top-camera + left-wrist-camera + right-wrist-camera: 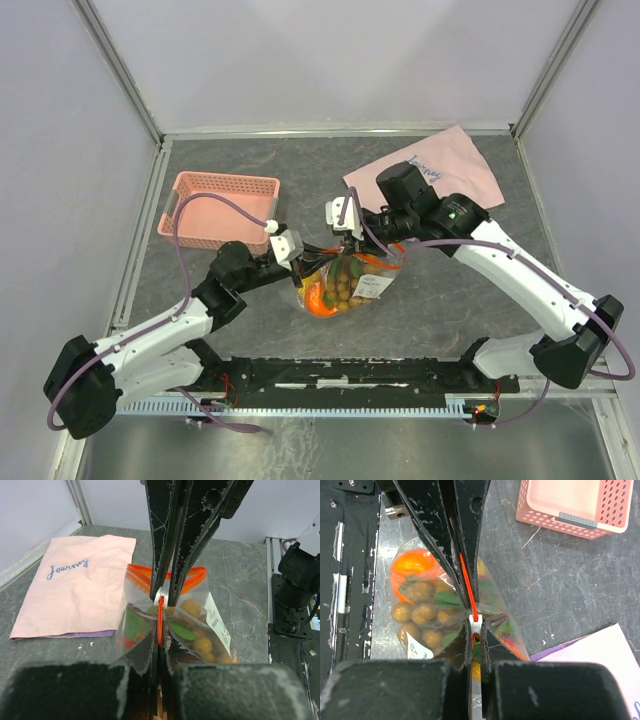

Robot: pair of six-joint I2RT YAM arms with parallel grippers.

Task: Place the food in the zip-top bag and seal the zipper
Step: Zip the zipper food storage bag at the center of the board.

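Closely, both arms bent inward over the middle of the table point(450, 300). The left gripper point(159, 647) and right gripper point(475, 630) met tip to tip, each pinched tight on the zipper point(466, 577). Their fingers hid part of that orange-red strip. Between them lay the zip-top bag point(345, 285), clear and crinkly. The food point(417, 610) showed through as an orange, tan berries and green leaves.

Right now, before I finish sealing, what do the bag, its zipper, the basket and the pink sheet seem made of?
Zip-top bag: thin clear plastic film, glossy; it crinkles and fruit shows through. Zipper: orange-red strip, likely plastic. Basket: pink moulded plastic, matte, rows of holes. Pink sheet: cloth or paper, unclear; flat, matte, printed script.
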